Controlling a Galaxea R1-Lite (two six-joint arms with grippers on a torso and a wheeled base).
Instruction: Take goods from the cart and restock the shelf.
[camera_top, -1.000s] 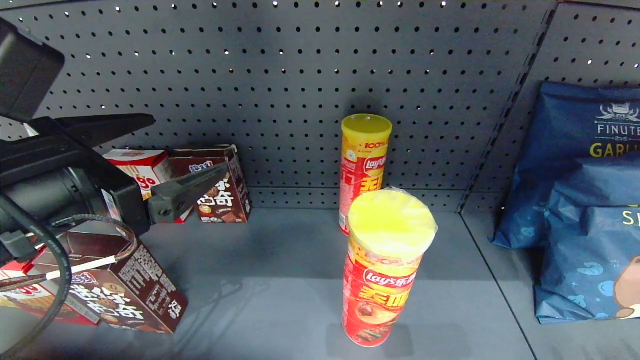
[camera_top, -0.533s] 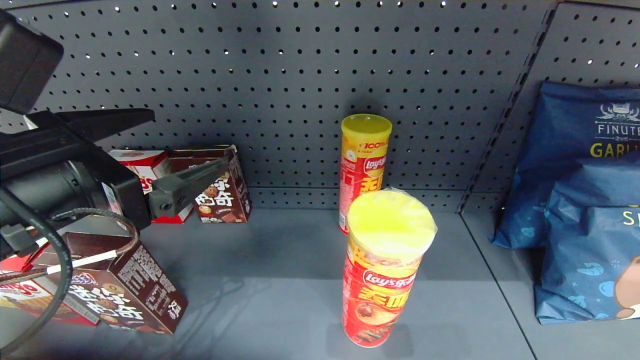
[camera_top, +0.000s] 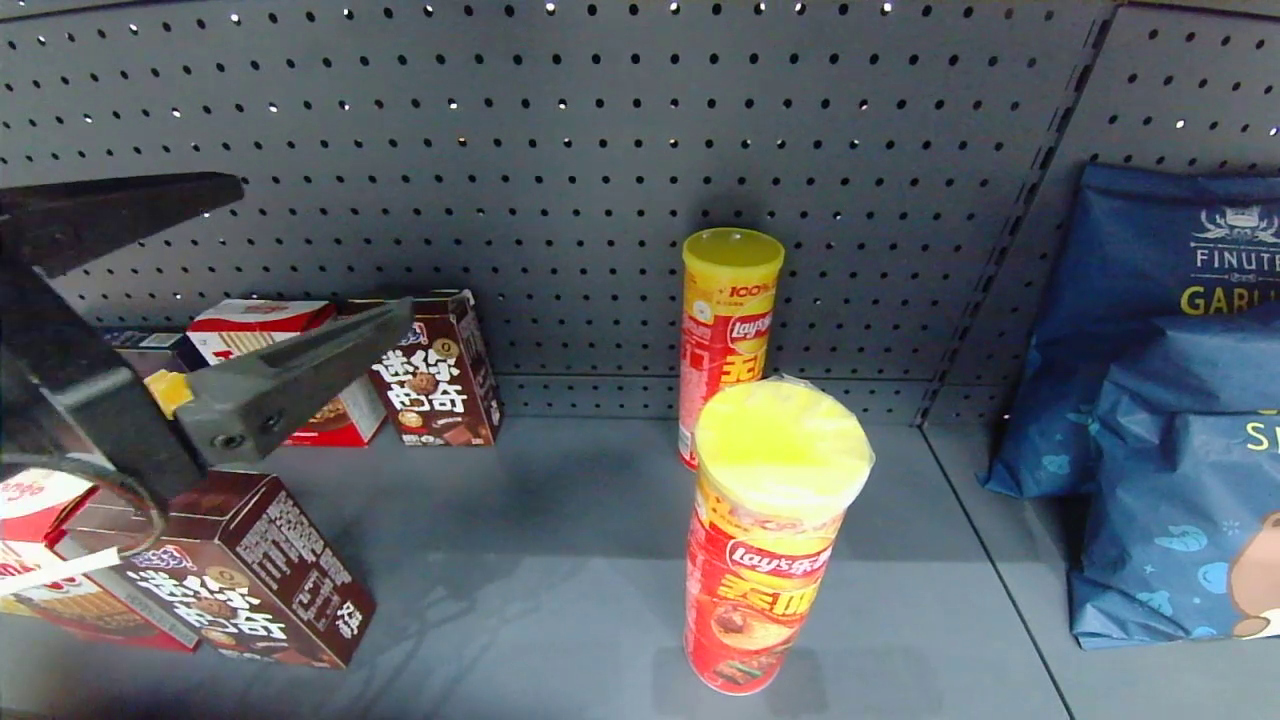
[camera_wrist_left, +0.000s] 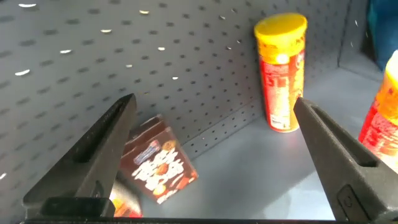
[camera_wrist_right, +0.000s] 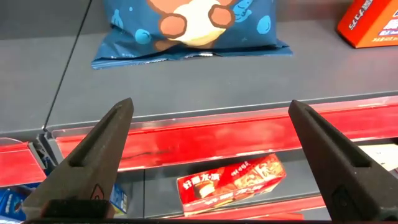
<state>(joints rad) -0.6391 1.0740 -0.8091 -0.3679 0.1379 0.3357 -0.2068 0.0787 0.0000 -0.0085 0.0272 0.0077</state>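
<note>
**Left claw spread wide, empty, over the biscuit boxes**

Just below the left gripper (camera_top: 322, 248), whose jaws stand wide apart holding nothing, a dark brown biscuit box (camera_top: 240, 575) with white lettering lies askew on the shelf (camera_top: 560, 560). A matching back box (camera_top: 440, 375) stands beyond its fingertips. To its right stand a red, yellow-lidded front chip can (camera_top: 775, 530) and a rear chip can (camera_top: 728, 340). The right gripper (camera_wrist_right: 210, 104) is spread and empty.

Dim light on the grey shelf (camera_top: 560, 570), soft shadows by the chip cans (camera_top: 765, 570), bright pinholes in the pegboard (camera_top: 500, 150)
</note>
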